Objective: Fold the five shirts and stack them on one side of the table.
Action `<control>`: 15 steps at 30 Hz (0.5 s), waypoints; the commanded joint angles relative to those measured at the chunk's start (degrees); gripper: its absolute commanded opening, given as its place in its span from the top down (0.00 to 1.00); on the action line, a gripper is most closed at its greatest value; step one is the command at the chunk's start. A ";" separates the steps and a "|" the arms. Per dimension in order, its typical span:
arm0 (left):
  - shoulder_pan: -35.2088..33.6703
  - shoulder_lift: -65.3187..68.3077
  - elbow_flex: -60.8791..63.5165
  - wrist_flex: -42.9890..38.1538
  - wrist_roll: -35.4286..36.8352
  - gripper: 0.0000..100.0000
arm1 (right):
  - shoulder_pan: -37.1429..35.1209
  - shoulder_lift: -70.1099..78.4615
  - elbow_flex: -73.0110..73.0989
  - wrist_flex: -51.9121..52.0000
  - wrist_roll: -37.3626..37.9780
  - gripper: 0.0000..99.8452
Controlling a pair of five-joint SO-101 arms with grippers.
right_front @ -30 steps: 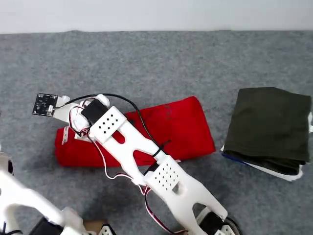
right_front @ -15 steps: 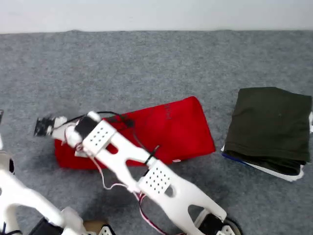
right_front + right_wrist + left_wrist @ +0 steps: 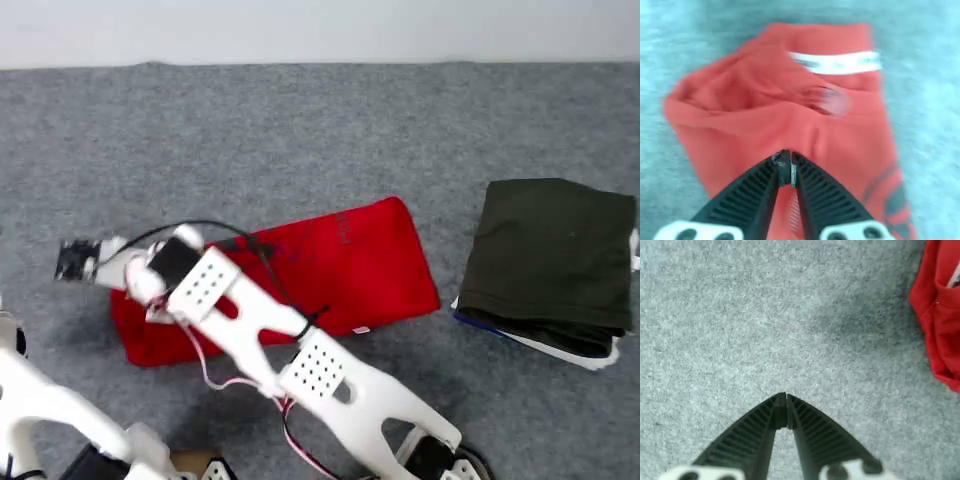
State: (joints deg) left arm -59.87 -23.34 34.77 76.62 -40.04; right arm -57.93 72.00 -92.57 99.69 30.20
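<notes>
A red shirt (image 3: 340,265) is lying folded into a long bundle across the middle of the grey table (image 3: 300,130), its right end angling a little toward the far side. At the right side of the table a dark green shirt (image 3: 555,255) is sitting folded on top of a stack, with blue and white cloth edges (image 3: 540,340) showing beneath it along the near side. The red shirt and the stack are lying apart, with bare grey surface between them.

The right arm (image 3: 300,350) is stretching from the near edge diagonally over the shirt toward its left end, a black cable (image 3: 220,228) looping above it. In its wrist view the right gripper (image 3: 786,165) is hanging just over the red cloth with its fingers clenched, tips meeting. Whether any cloth is pinched between them cannot be told. A white label (image 3: 837,62) is showing on the rumpled end of the shirt, and a dark print (image 3: 890,200) is showing on the flatter part.

The left arm (image 3: 50,400) is sitting at the near left corner. The left gripper (image 3: 786,407) is hovering over bare grey surface with its fingers pressed together and gripping nothing, while the edge of the red shirt is lying well off to one side.
</notes>
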 commanded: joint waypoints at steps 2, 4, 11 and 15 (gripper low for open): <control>0.35 -2.02 -2.33 -0.62 -0.44 0.99 | 5.93 -1.27 -3.16 3.03 0.35 0.99; 0.35 -1.93 -2.33 -0.62 -0.44 0.99 | 7.34 -1.01 -2.20 3.38 -0.09 0.99; 0.44 -1.85 -2.33 -0.62 -0.44 0.99 | 8.84 -1.10 5.63 3.21 -3.16 0.99; 0.18 -2.11 -2.33 -0.53 -0.44 0.99 | 10.24 -4.26 4.48 3.38 -3.43 0.99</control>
State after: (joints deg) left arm -59.69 -23.34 34.77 76.62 -40.04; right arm -49.85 71.91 -86.51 100.66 27.47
